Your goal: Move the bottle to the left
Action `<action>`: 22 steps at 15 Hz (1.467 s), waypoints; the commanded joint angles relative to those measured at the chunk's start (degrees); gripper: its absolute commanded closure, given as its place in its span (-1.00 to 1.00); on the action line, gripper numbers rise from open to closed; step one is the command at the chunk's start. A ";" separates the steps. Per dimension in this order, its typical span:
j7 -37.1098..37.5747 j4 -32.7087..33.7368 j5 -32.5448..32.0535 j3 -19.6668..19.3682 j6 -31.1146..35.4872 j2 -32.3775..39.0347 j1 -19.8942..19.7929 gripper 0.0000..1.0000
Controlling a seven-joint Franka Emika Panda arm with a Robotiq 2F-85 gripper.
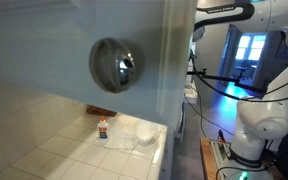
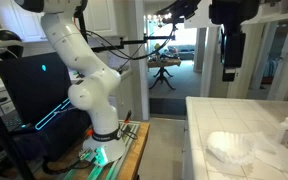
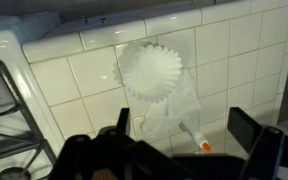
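Bottle (image 1: 103,128) is a small one with an orange cap, standing upright on the white tiled counter (image 1: 54,152). It's just beside a crumpled clear plastic bag (image 2: 229,148). In the wrist view a white coffee filter (image 3: 151,72) sits on the far end of that bag, and the bottle is at the bag's near right corner. The gripper (image 2: 229,76) hangs well above the counter, not touching anything. Its fingers (image 3: 252,128) are spread wide apart with nothing held. Left edge of the wrist view shows a black stove grate (image 3: 6,105). One exterior view is mostly blocked by a blurry panel with a shiny round knob (image 1: 115,65).
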 commanded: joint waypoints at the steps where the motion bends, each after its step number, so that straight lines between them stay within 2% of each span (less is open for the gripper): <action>1: -0.74 0.17 0.81 1.44 -0.26 0.31 -1.89 -1.00; 5: -0.74 0.17 0.81 1.44 -0.26 0.31 -1.89 -1.00; 6: -1.31 0.51 0.87 1.77 1.73 1.48 -1.52 -1.00; 10: -6.43 0.34 0.37 4.83 15.98 6.01 1.14 -1.00; 15: -11.19 1.26 1.64 7.80 32.32 16.14 4.53 -1.00; 17: -13.45 1.58 4.64 8.01 37.74 20.02 5.82 -1.00; 20: -23.18 1.10 14.80 8.05 45.27 24.82 7.85 -1.00; 22: -30.39 1.46 21.57 8.92 47.15 27.38 7.95 -1.00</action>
